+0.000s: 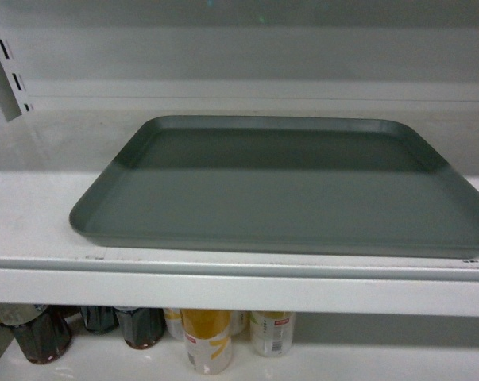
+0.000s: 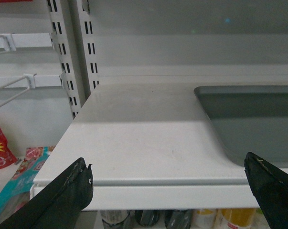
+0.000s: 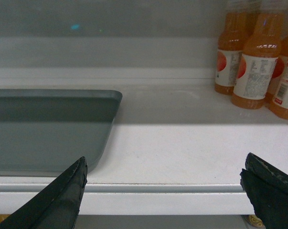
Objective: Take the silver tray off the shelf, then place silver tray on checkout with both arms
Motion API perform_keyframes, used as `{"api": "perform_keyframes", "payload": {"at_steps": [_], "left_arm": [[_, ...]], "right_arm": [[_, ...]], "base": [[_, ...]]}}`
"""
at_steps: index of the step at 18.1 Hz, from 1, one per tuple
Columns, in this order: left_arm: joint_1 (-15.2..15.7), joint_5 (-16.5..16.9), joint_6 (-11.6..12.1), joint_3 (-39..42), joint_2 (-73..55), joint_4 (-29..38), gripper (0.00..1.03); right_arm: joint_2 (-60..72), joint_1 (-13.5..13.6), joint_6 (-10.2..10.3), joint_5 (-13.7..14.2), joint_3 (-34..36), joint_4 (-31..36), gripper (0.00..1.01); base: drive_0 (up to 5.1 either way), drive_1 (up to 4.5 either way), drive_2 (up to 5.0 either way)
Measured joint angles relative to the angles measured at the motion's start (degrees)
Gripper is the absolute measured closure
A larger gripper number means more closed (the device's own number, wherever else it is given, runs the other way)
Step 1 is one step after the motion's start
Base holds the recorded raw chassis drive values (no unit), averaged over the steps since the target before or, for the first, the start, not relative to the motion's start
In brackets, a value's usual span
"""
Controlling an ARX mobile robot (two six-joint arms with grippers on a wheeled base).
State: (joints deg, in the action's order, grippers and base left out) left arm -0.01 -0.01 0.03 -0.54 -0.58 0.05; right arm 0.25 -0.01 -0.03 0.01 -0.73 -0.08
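The left end effector (image 2: 167, 193) hangs just in front of the shelf (image 2: 134, 138), its two black fingers (image 2: 69, 191) spread wide and holding nothing; the shelf's front lip runs between them. One finger sits off the silver tray's (image 2: 251, 119) left side, the other below the tray's near left corner. The right end effector (image 3: 165, 191) stands the same way, fingers (image 3: 67, 193) splayed and empty, one under the tray's near right corner, the other well out to the tray's right.

The silver tray (image 1: 287, 190) lies flat on the shelf (image 1: 32, 214), its near rim just behind the shelf lip, nothing in it. To the tray's right, well apart, a cluster of orange drink bottles (image 3: 256, 62) stands upright toward the back of the same board. Below the tray, on a lower shelf, stand dark bottles (image 1: 140, 325) and yellow-and-white cans (image 1: 207, 340). Left of the tray rises a slotted white upright (image 2: 69, 57), with bright snack packets (image 2: 19, 171) beyond.
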Motion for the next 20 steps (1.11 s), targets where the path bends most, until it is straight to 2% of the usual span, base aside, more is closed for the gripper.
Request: {"api": "perform_keyframes", "payload": {"at_steps": [18, 19, 20], "left_arm": [[0.00, 0.00, -0.02, 0.00, 0.00, -0.26, 0.05], [-1.33, -3.54, -1.11, -2.23, -1.70, -7.76, 0.05], [-3.80, -7.91, -2.93, -6.01, -8.46, -13.97, 0.05]], "right_arm": [[0.00, 0.00, 0.00, 0.00, 0.00, -0.13, 0.03], [0.15, 0.09, 0.48, 0.48, -0.13, -1.01, 0.03], [2.84, 0.35, 2.47, 2.16, -0.92, -2.89, 0.03]], "base": [[0.0, 0.00, 0.0], [0.0, 0.00, 0.0], [0.0, 0.00, 0.0]]}}
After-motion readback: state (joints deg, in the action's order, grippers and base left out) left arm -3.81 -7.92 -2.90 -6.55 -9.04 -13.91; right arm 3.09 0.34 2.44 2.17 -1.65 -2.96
